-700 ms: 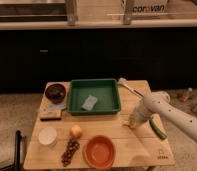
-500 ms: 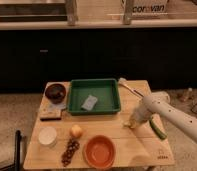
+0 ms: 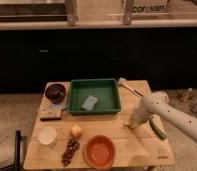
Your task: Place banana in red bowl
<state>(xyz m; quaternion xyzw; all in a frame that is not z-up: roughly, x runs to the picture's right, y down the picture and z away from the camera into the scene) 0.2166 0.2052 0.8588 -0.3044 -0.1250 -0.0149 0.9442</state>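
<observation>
Just at pincer (image 3: 130,122), banana (image 3: 126,124); right of tray (image 3: 92,82)

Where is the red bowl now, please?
In the camera view, the red bowl sits at the table's near edge, beside the dark cluster; the gripper hovers farther right, by the tray.

The banana (image 3: 127,124), seen only as a pale-yellow patch, was located right at the gripper (image 3: 132,120) on the right half of the wooden table (image 3: 142,152), while the red bowl (image 3: 88,149), shallow, round and upright, was set apart near the front edge.
</observation>
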